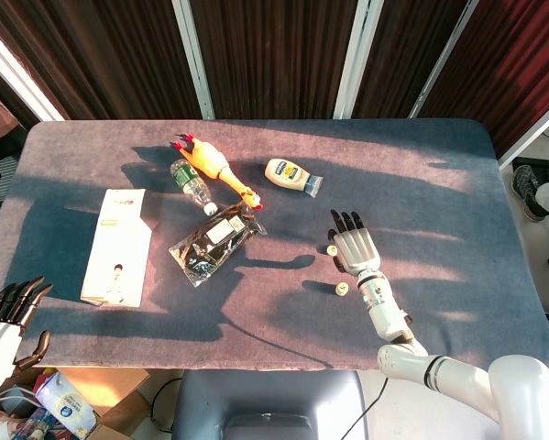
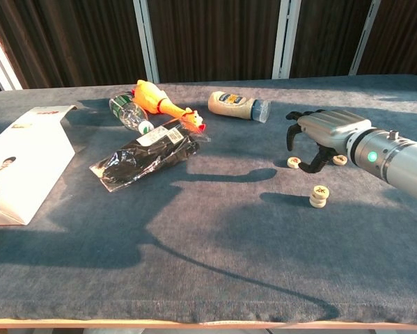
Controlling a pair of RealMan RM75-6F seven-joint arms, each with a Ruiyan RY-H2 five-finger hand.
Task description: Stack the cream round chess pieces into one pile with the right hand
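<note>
Two cream pieces already sit stacked (image 2: pixel 319 197) at the right hand's (image 2: pixel 318 136) five o'clock, so that hand, fingers curled apart and empty, should pinch the single piece (image 2: pixel 292 163) beneath it squarely.

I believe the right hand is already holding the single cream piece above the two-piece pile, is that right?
Not quite: the right hand holds nothing. The single cream piece lies on the table beside its fingers, as the chest view shows. The two-piece pile stands apart, nearer the camera.
</note>
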